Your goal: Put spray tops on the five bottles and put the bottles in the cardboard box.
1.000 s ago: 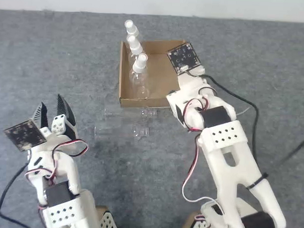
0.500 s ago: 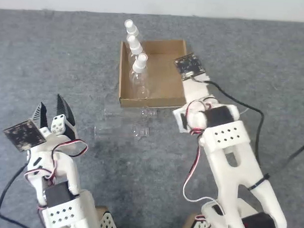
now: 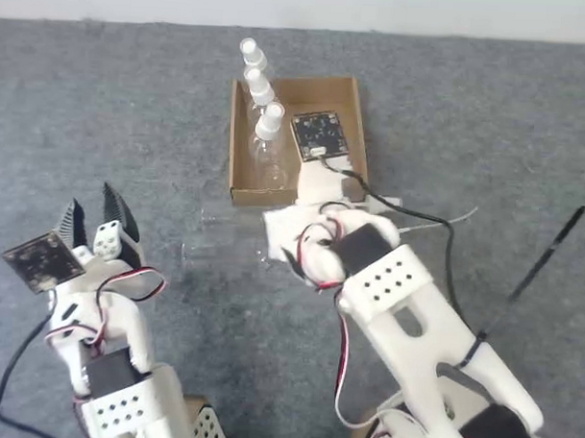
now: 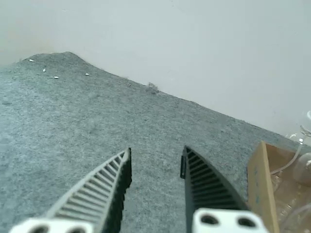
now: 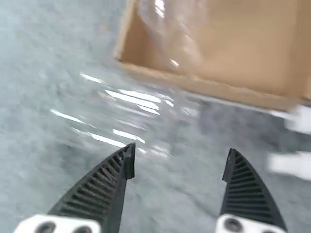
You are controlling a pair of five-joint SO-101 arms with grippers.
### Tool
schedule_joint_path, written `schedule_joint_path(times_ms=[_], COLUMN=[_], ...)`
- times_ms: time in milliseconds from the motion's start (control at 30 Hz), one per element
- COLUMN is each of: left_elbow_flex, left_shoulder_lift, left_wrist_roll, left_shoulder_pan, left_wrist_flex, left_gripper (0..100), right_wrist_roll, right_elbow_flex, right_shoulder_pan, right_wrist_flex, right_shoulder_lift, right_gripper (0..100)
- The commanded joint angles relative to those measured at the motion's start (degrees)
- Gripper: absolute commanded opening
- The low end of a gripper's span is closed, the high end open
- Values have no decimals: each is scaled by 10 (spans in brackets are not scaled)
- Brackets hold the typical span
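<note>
Just ahead of R gripper (image 5: 180,148) (jaws apart) lie clear bottles (image 5: 124,99).

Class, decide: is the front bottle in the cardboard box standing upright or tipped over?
Upright. The bottle stands inside the cardboard box, spray top uppermost.

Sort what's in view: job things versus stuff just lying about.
Job: cardboard box; three topped bottles standing in it; two bare bottles lying in front of it; blurred white pieces, likely spray tops; left pincer and right pincer, both open.
Lying about: grey carpet; black cable.
</note>
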Motion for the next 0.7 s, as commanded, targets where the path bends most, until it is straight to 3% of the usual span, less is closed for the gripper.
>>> schedule_joint_path(times_ms=[0, 300, 667], left_elbow_flex=[-2, -4, -4], left_shoulder_lift=[-13, -13, -13], left_wrist_roll=[-4, -2, -2], left_shoulder_pan=[-16, -28, -28], left_wrist_flex=[-16, -16, -16], left_gripper=[160, 160, 160], right_wrist_roll=[-40, -108, -232], right_elbow_flex=[-4, -35, -203], right_shoulder_pan=[-31, -113, -141], right_wrist_flex=[-36, -36, -41], right_shoulder_lift=[-25, -5, 204], right_gripper=[246, 246, 243])
